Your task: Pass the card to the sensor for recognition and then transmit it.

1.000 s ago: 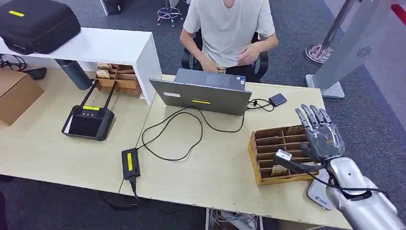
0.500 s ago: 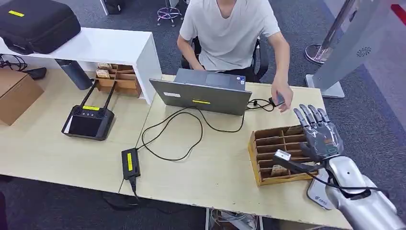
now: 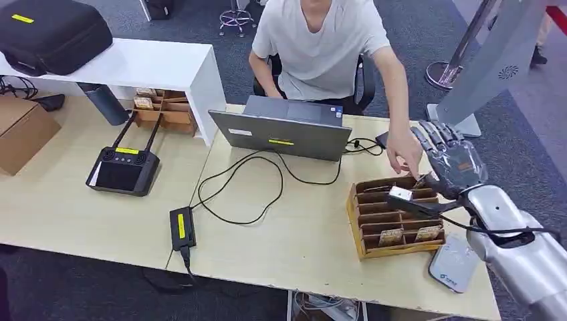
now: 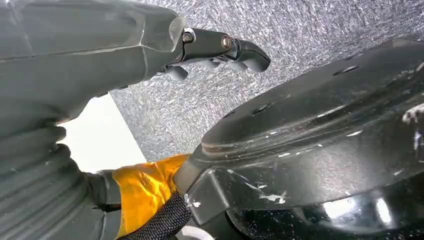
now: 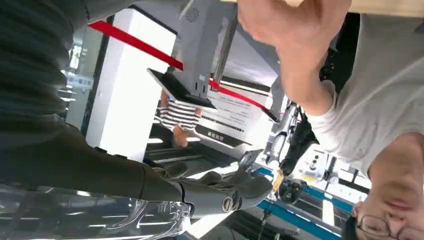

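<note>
My right hand [image 3: 449, 162] hovers over the far right corner of the wooden compartment box [image 3: 366, 221], fingers spread toward the person. A small thin card [image 3: 422, 179] sticks out by its thumb, not gripped by the hand; the card [image 5: 248, 158] appears edge-on in the right wrist view. A person's hand [image 3: 404, 155] reaches down, fingertips almost at the card. The grey-white sensor pad [image 3: 453, 265] lies flat on the table beside my right forearm. My left hand [image 4: 215, 50] hangs over grey carpet, holding nothing.
Two more cards [image 3: 391, 236] lie in the box's near compartments. A laptop [image 3: 281, 134] with trailing cables, a power brick [image 3: 181, 227] and a black controller [image 3: 123, 170] sit further left. The seated person [image 3: 321, 40] faces me across the table.
My right hand has risen from over the box's right end toward its far corner. The person's hand has come from the chest down across the table to my hand.
</note>
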`<state>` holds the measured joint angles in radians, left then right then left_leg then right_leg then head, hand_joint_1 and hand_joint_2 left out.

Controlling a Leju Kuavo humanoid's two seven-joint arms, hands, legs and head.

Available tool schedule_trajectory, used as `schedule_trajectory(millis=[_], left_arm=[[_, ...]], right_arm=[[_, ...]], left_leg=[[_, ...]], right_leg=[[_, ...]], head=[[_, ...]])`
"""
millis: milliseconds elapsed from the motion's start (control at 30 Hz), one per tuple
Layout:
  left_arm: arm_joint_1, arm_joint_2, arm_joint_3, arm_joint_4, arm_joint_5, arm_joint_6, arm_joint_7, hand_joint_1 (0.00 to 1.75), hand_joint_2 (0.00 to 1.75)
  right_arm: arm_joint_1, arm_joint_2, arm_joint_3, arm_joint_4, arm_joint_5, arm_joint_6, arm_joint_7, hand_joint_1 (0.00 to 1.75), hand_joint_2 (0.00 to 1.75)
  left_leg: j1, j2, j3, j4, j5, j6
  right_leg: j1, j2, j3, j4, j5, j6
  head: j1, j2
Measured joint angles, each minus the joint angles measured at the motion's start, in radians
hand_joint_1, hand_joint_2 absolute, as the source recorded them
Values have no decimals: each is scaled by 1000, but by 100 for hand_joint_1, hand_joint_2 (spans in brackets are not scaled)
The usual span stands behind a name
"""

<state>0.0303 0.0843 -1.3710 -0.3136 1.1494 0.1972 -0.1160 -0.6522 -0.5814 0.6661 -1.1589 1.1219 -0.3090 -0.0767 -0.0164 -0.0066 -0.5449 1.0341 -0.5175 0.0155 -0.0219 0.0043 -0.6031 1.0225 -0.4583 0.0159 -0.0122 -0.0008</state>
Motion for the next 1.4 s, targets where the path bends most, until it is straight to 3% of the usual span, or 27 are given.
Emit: schedule_trajectory(millis=[333, 633, 700, 933, 1033, 1400], left_arm=[[0, 0, -2, 0, 8, -4, -4, 0, 175], [2, 2, -3, 0, 21, -12, -17, 0, 175], [3, 2, -3, 0, 24, -12, -19, 0, 175], [4, 4, -3, 0, 45, -12, -25, 0, 175], [6, 4, -3, 0, 52, -12, -26, 0, 175], [8, 4, -3, 0, 66, -12, -34, 0, 175]], right_arm=[[-63, -31, 60, -12, -27, 19, -4, 0, 175], [-87, -76, 111, -41, -80, 90, -22, 0, 175], [-96, -87, 122, -47, -98, 121, -24, 0, 175], [-183, -148, 180, -102, -218, 353, -43, 0, 175], [-229, -172, 206, -133, -246, 408, -47, 0, 175], [-316, -205, 295, -181, -295, 442, -49, 0, 175]], left_leg=[[0, 0, 0, 0, 0, 0], [0, 0, 0, 0, 0, 0], [0, 0, 0, 0, 0, 0], [0, 0, 0, 0, 0, 0], [0, 0, 0, 0, 0, 0], [0, 0, 0, 0, 0, 0]], right_leg=[[0, 0, 0, 0, 0, 0], [0, 0, 0, 0, 0, 0], [0, 0, 0, 0, 0, 0], [0, 0, 0, 0, 0, 0], [0, 0, 0, 0, 0, 0], [0, 0, 0, 0, 0, 0]], head=[[0, 0], [0, 0], [0, 0], [0, 0], [0, 0], [0, 0]])
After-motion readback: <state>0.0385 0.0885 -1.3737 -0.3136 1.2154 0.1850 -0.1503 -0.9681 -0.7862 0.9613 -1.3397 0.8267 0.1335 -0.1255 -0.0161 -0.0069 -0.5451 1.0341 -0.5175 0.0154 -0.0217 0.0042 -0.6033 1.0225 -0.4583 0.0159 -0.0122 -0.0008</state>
